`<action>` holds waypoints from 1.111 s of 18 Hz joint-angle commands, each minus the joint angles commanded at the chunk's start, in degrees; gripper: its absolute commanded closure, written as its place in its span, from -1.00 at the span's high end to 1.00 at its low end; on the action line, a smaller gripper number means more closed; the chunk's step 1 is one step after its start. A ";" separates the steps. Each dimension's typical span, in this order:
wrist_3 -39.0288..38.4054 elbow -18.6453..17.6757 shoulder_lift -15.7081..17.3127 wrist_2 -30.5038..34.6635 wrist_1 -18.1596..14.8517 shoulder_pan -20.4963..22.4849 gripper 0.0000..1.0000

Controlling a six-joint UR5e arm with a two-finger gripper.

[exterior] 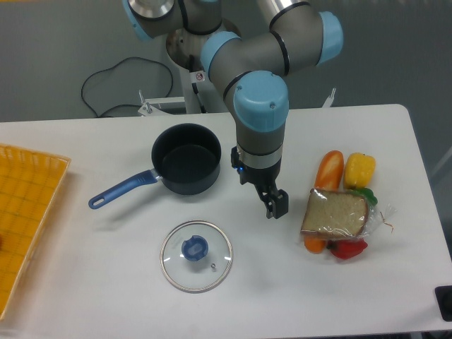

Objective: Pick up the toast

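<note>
The toast (335,214) is a square tan slice with a darker crust in crinkly clear plastic. It lies at the right of the white table, on top of a long orange vegetable (325,180) and a red pepper (347,248). My gripper (275,204) points down just left of the toast, apart from it and holding nothing. Its dark fingers look close together, but this view does not show whether they are open or shut.
A yellow pepper (359,169) lies behind the toast. A dark blue pot (186,159) with a blue handle stands left of the gripper. A glass lid (196,256) lies in front of it. A yellow mat (21,212) is at the left edge.
</note>
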 joint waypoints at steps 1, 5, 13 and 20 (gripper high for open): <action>0.00 0.00 0.00 0.00 0.00 0.00 1.00; -0.09 -0.44 0.09 0.00 -0.09 -0.09 1.00; -0.44 -2.21 0.88 -0.17 0.88 0.09 1.00; -2.37 -1.76 0.00 -0.09 3.43 0.62 1.00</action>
